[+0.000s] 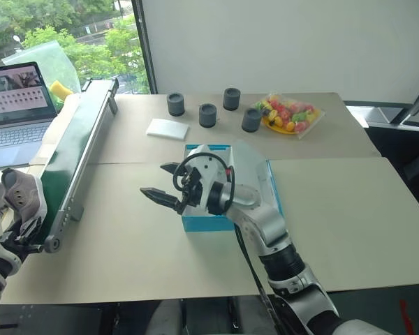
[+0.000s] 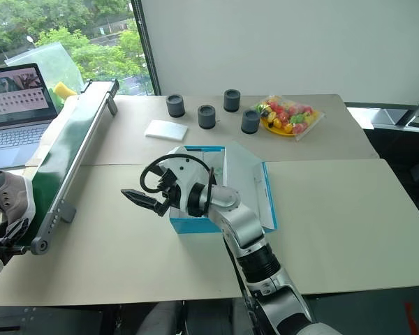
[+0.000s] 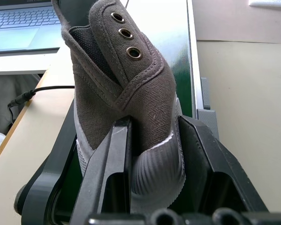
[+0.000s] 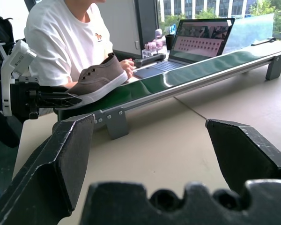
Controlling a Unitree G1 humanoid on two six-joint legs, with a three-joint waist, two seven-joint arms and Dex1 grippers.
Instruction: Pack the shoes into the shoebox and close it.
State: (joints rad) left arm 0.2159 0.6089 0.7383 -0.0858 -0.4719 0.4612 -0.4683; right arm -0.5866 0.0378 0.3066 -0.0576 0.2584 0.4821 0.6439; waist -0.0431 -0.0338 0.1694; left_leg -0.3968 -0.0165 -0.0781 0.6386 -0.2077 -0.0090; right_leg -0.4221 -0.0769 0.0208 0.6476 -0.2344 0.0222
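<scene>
One grey-taupe shoe (image 1: 24,195) with a white sole is held at the near end of the green conveyor, at the table's left edge. My left gripper (image 3: 154,154) is shut on it, a black finger on each side of the sole. The turquoise shoebox (image 1: 204,223) stands at the table's middle with its white-lined lid flap (image 2: 248,178) open to the right. My right gripper (image 1: 153,179) hovers just left of the box, pointing left toward the conveyor, its fingers wide open and empty. My right arm covers much of the box's inside.
A long green conveyor (image 1: 77,146) runs along the left side. Beyond it sits an open laptop (image 1: 14,105). At the back are several dark grey cylinders (image 1: 208,114), a flat white pad (image 1: 167,128) and a bag of colourful fruit (image 1: 290,114). A person in a white shirt (image 4: 65,37) sits at the left.
</scene>
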